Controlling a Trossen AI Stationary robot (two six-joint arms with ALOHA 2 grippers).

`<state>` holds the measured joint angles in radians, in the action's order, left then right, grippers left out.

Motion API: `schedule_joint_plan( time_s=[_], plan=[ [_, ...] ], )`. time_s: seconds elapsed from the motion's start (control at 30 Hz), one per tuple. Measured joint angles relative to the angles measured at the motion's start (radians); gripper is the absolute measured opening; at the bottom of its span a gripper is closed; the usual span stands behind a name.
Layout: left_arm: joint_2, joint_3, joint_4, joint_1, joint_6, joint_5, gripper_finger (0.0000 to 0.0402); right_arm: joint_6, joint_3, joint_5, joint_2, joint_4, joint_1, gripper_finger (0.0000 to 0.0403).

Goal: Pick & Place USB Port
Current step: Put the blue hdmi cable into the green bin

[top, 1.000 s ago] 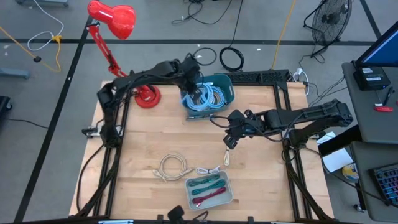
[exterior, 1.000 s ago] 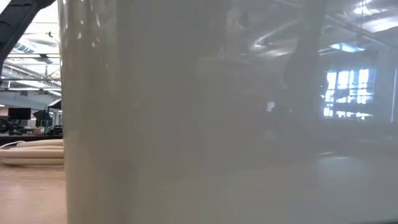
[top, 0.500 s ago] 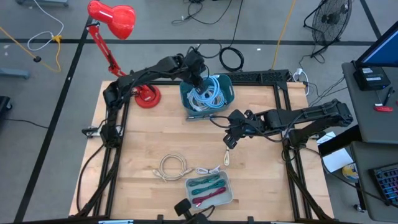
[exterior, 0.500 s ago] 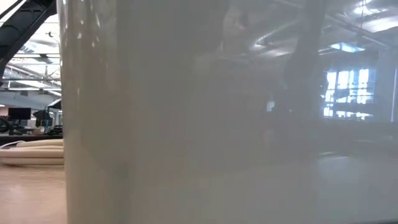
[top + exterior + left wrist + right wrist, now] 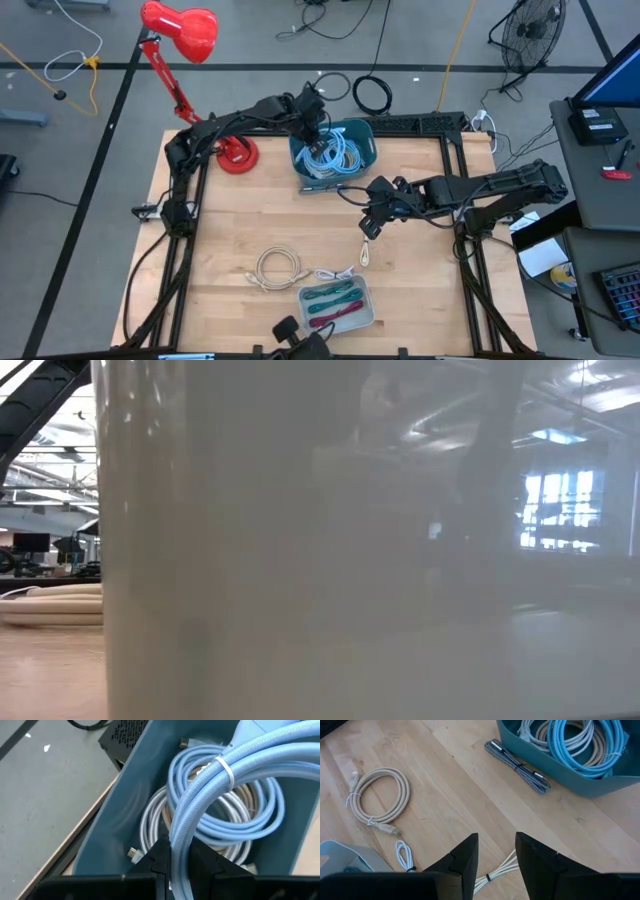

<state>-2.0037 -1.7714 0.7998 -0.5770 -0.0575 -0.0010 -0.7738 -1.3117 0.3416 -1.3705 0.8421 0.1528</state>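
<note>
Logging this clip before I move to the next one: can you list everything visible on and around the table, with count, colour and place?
Bin: one, teal, far side of the table.
Light blue cable: two coils, one in the bin, one gripped.
Pale cables: several, white and beige, in the bin.
Braided cable: one, black-and-white, on the wood beside the bin.
Beige cable: one coil, near side of the table.
White cable: two small bundles, one beside the tray, one mid-table.
Tray: one, grey, near edge, holding red and green cables.
Lamp: one, red, far left corner.
Left gripper: shut on a light blue cable, over the bin.
Right gripper: open, mid-table.
</note>
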Motion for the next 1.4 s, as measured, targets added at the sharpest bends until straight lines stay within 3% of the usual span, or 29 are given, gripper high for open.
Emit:
schedule_joint_plan(
  time_s=[0.67, 1.1, 1.4],
  plan=[
    [0.000, 0.074, -0.012, -0.015, -0.003, -0.045, 0.0041, 0.005, 0.000, -0.001, 0.000, 0.000, 0.000, 0.0121],
    [0.000, 0.077, 0.014, -0.010, -0.033, -0.025, 0.0107, 0.031, 0.000, -0.002, 0.000, 0.000, 0.000, 0.0121],
    [0.000, 0.015, 0.015, -0.002, -0.048, -0.046, 0.0115, 0.053, 0.000, -0.004, 0.000, 0.001, 0.000, 0.0121]
  ],
)
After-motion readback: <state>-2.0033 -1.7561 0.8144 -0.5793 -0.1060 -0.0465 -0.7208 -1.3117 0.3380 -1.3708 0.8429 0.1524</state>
